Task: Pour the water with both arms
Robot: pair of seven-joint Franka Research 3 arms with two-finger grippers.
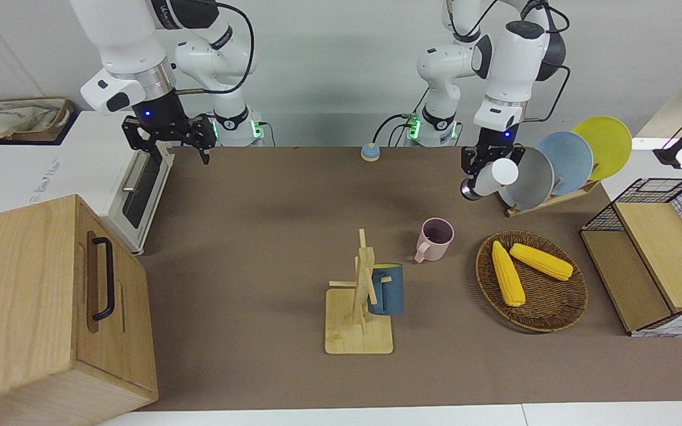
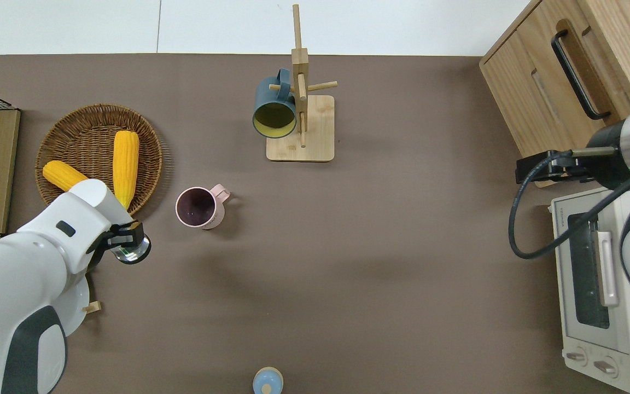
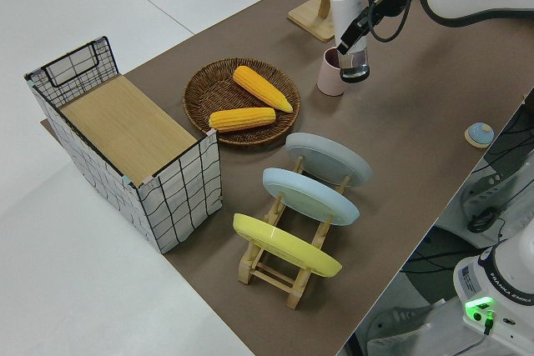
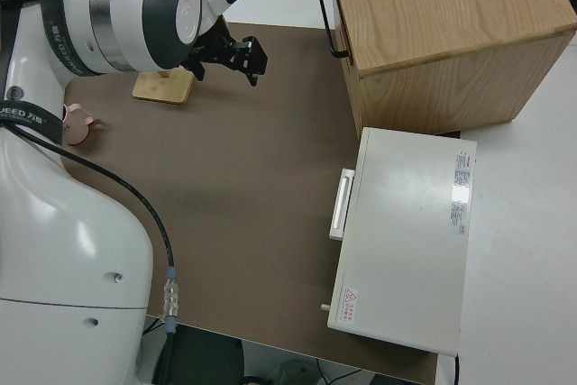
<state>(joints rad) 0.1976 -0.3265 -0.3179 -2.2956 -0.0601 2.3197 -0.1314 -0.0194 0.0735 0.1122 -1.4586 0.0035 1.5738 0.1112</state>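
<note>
My left gripper [image 1: 488, 161] [image 2: 124, 239] [image 3: 364, 24] is shut on a white bottle [image 1: 498, 176] [image 3: 343, 7], held in the air and tipped well over. Its silvery end [image 2: 132, 250] points toward the pink mug [image 1: 436, 238] [image 2: 197, 207] [image 3: 332, 72]. That end is over bare table, nearer to the robots than the mug and not over it. The mug stands upright beside the wicker basket. My right gripper [image 1: 172, 145] [image 2: 534, 169] [image 4: 242, 53] hangs open and empty over the table near the toaster oven.
A wicker basket [image 2: 63, 123] holds two corn cobs. A wooden mug tree [image 1: 360, 307] carries a blue mug [image 2: 274, 109]. A plate rack [image 3: 288, 268], wire crate [image 3: 125, 135], toaster oven [image 2: 599, 284], wooden cabinet [image 1: 33, 302] and small blue knob [image 1: 369, 152] ring the table.
</note>
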